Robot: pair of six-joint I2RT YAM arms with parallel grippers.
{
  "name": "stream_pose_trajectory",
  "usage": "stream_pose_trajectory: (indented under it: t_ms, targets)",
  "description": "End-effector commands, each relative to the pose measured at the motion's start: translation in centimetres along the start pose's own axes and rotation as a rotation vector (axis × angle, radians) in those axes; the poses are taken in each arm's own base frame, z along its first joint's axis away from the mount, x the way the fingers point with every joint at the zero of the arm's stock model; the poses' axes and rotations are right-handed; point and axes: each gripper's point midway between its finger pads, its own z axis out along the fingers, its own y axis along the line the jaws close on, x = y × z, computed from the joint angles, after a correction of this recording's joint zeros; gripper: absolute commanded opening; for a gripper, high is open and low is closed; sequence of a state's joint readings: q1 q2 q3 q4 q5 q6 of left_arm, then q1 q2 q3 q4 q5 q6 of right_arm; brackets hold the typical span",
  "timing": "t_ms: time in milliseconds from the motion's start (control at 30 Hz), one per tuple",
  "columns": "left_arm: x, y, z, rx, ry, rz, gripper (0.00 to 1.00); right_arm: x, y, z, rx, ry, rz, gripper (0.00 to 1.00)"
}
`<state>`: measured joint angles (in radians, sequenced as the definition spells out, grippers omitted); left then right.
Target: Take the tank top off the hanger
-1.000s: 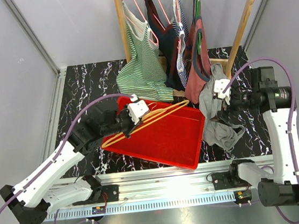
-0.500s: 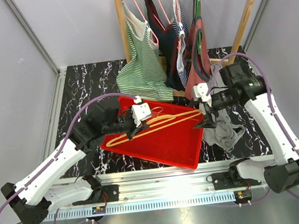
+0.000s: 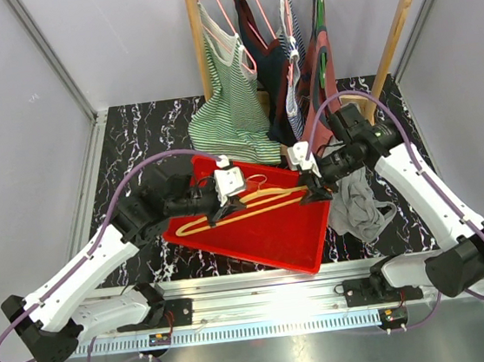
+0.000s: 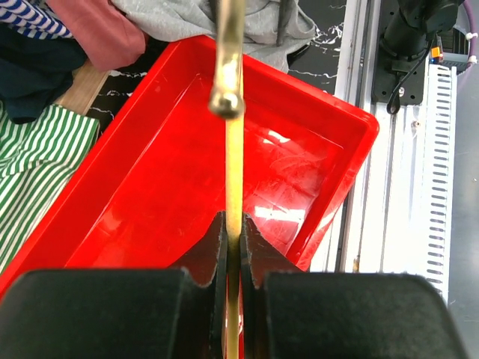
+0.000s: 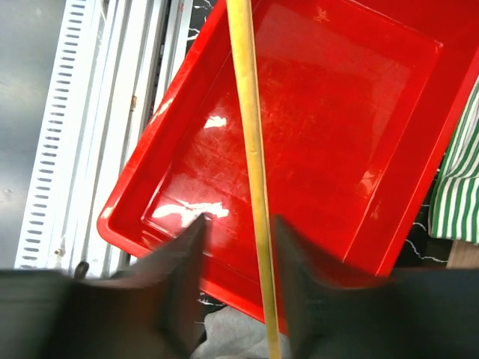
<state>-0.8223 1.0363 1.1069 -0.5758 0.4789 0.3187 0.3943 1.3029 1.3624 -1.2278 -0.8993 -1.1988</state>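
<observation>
Both grippers are at the hanger (image 3: pixel 253 204): left gripper (image 4: pixel 233 232) clamps its bar; right gripper (image 5: pixel 239 222) stands open astride it. The tank top (image 3: pixel 359 207) lies heaped on the table (image 3: pixel 131 132) just beside right gripper, off the hanger.

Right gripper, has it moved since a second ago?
Yes. The right gripper swung left, off the grey tank top, to above the red tray.

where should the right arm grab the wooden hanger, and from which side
Take the wooden hanger at its free right end, away from where the left end effector clamps it. The thin straight bar runs between the right end effector's open fingers above the red tray, so closing across it from above looks best.
</observation>
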Motion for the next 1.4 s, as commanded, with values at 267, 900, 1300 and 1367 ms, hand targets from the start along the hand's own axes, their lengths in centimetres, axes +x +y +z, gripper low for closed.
stream_pose_trajectory:
  t_ms: [267, 900, 1300, 1367]
  targets:
    - [-4.0, 1.0, -1.5, -0.081, -0.156, 0.078, 0.0, -0.6, 1.9, -1.2, 0.011, 0.015, -0.059, 0.0]
    - [-5.0, 7.7, -12.1, -0.751, -0.368, 0.098, 0.99, 4.0, 7.1, -15.0, 0.657, 0.36, 0.155, 0.0]
    - [-4.6, 8.3, -10.7, -0.749, -0.36, 0.114, 0.99, 5.4, 11.5, -19.1, 0.979, 0.464, 0.377, 0.0]
    - [-4.3, 8.3, -10.5, -0.747, -0.354, 0.115, 0.99, 5.3, 11.3, -19.6, 1.024, 0.46, 0.392, 0.0]
